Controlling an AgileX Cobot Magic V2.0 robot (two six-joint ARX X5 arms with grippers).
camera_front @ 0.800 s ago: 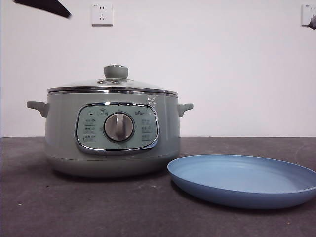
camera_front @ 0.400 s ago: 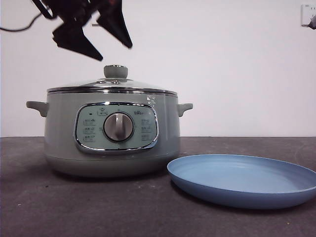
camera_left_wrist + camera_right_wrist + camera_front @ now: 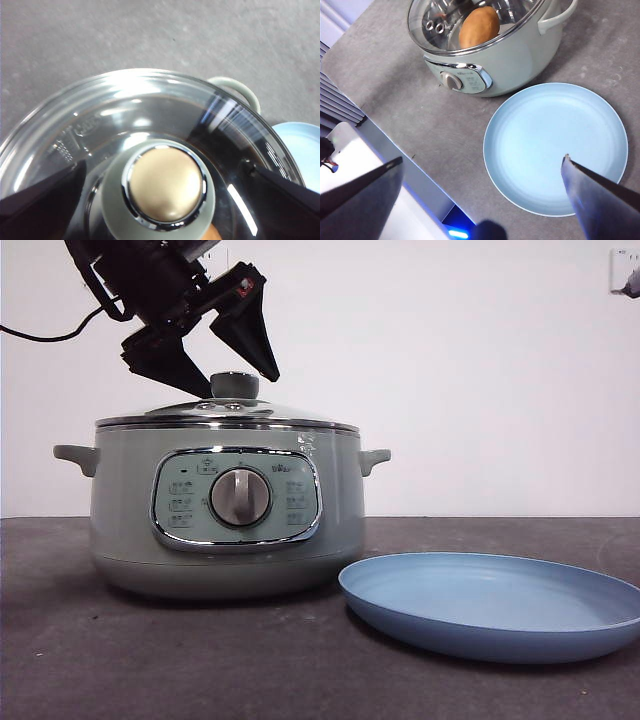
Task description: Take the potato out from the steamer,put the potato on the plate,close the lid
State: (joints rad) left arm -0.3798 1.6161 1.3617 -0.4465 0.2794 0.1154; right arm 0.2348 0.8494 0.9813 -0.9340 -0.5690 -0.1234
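My left end effector (image 3: 232, 368) hangs over the lid (image 3: 228, 412), jaws apart astride its knob (image 3: 158, 196). The potato (image 3: 478, 27) sits inside the steamer (image 3: 228, 510); the plate (image 3: 495, 605) lies at its 4 o'clock. An off-centre clamp could slip off the knob, dropping the lid.

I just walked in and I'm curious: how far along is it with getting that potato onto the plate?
Nothing is finished yet. The lid is on the steamer, the potato inside, the plate bare. In hand: the left gripper, jaws open, straddles the lid's knob. The right gripper waits above the plate. Left: lift the lid, move the potato, close up.
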